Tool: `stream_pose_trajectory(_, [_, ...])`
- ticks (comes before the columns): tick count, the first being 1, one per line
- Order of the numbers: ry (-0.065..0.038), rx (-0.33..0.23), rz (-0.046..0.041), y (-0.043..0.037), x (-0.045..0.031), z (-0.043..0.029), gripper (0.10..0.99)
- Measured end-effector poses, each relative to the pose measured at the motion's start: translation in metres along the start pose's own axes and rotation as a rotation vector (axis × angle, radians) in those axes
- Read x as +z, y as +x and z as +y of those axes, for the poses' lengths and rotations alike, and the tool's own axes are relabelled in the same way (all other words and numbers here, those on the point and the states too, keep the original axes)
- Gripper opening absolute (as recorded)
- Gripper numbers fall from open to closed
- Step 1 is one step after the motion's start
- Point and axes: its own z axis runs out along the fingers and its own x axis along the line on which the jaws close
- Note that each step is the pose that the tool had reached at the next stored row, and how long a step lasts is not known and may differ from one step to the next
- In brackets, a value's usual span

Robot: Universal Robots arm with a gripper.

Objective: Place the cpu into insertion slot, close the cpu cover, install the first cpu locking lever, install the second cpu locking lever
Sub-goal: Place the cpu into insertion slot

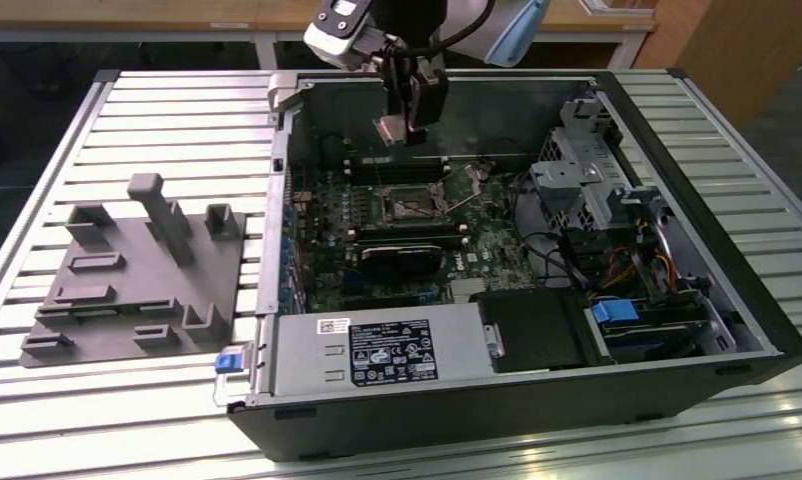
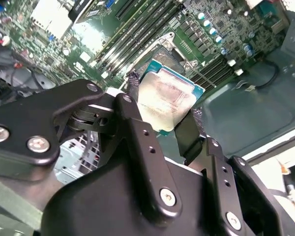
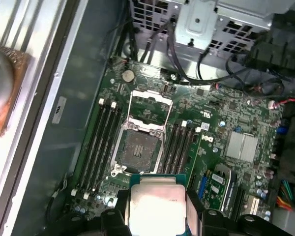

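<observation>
**Legible text:** none. The large black label (image 1: 389,352) on the power supply box (image 1: 460,346) carried print and symbols too small to read. The cpu (image 2: 166,98) lid bore faint marks, and a white sticker (image 3: 59,109) on the case wall (image 3: 88,73) was likewise unreadable.

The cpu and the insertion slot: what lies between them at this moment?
Nothing blocks it. In the first wrist view the cpu, gripped by the tool, hangs clear of the open insertion slot; just green board between.
</observation>
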Motion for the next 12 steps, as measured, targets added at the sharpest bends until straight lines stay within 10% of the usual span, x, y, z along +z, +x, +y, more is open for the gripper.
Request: stream_pose_trajectory(12, [0.001, 0.07, -0.0066, 0.0, 0.0045, -0.0004, 0.541])
